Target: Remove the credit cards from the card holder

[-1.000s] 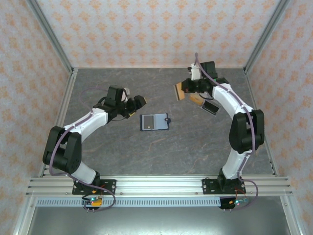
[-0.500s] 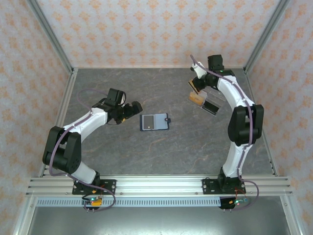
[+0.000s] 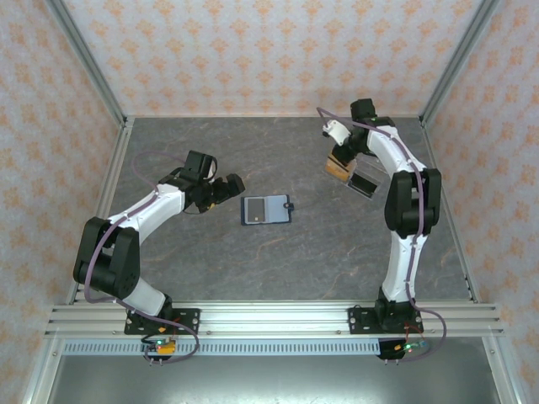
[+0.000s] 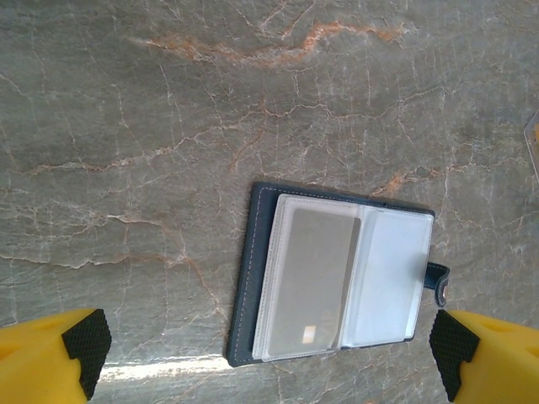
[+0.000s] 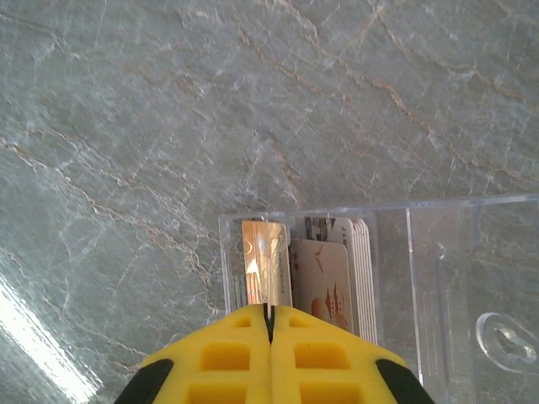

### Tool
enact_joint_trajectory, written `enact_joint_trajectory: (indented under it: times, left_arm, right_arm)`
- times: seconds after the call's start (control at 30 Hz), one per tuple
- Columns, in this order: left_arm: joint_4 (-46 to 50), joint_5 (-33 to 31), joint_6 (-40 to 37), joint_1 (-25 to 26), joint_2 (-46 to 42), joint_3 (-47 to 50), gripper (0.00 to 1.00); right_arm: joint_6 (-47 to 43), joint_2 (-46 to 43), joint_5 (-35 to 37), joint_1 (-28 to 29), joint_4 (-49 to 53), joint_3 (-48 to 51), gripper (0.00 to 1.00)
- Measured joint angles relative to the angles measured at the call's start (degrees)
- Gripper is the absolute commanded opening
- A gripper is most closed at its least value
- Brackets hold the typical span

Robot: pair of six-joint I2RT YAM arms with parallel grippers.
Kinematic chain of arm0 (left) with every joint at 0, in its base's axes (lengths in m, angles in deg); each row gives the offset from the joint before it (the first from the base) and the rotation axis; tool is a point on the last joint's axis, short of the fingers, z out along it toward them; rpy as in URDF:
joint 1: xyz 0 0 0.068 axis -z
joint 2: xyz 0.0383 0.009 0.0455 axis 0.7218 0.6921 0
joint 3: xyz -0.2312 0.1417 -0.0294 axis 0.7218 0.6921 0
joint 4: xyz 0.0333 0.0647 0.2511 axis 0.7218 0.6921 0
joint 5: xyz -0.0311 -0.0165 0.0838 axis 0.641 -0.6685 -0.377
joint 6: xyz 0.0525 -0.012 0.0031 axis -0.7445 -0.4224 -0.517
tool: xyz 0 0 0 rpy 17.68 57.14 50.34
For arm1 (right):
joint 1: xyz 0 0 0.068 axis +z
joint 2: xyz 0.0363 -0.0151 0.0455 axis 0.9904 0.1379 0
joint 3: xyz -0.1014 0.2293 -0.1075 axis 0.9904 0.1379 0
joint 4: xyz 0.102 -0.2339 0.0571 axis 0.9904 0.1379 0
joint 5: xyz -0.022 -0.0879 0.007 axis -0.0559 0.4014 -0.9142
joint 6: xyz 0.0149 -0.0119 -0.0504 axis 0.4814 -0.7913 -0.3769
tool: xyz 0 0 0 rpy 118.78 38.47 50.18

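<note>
Though open, the card holder (image 4: 387, 273) seemingly holds one grey card (image 4: 312, 282).

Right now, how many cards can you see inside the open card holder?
1: a beige card in the sleeve of the card holder away from its snap tab; the sleeve by the tab looks empty. Others may be hidden beneath.

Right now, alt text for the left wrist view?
Open navy card holder lies flat on a grey marbled table, one grey card in its left sleeve, snap tab at right. Yellow fingers spread wide at the bottom corners.
</note>
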Motion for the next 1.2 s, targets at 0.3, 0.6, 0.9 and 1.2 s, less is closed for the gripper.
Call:
enact_joint_trajectory:
  times: [0.3, 0.6, 0.9, 1.2]
  left_arm:
    - [0.9, 0.0, 0.0, 0.0, 0.0, -0.2, 1.0]
    - [0.9, 0.0, 0.0, 0.0, 0.0, -0.2, 1.0]
    - [0.9, 0.1, 0.0, 0.0, 0.0, -0.2, 1.0]
    - [0.8, -0.1, 0.0, 0.0, 0.0, -0.2, 1.0]
  right_arm:
    - [-2.2, 2.2, 1.1, 0.0, 2.4, -2.1, 0.0]
    - [-1.4, 3.2, 1.4, 0.0, 3.7, -3.1, 0.14]
    - [2.1, 3.7, 0.6, 0.0, 4.2, -6.2, 0.22]
    - [21.6, -5.8, 1.4, 0.1, -3.1, 2.1, 0.28]
